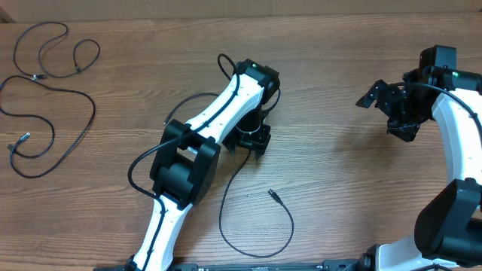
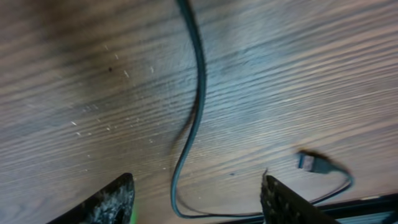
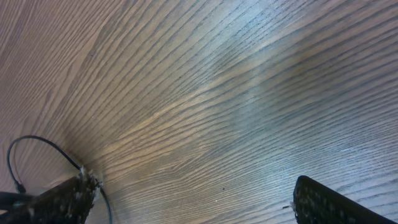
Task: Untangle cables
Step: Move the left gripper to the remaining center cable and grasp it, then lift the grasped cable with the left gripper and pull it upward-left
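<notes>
One thin black cable (image 1: pixel 224 203) runs from under my left gripper (image 1: pixel 252 142) toward the table's front, loops round and ends in a small plug (image 1: pixel 273 195). In the left wrist view this cable (image 2: pixel 199 81) passes down between the two fingers of my left gripper (image 2: pixel 198 180), touching neither, and its plug (image 2: pixel 306 162) lies to the right. The jaws stand apart. A second black cable (image 1: pixel 81 126) lies in loose loops at the far left. My right gripper (image 1: pixel 385 114) hovers open at the right over bare wood, nothing between the jaws (image 3: pixel 194 180).
The wooden table (image 1: pixel 331 68) carries nothing else. My left arm (image 1: pixel 192 150) stretches from the front edge to the middle, over part of the near cable. A thin black wire (image 3: pixel 37 142) curves beside the right gripper's left finger.
</notes>
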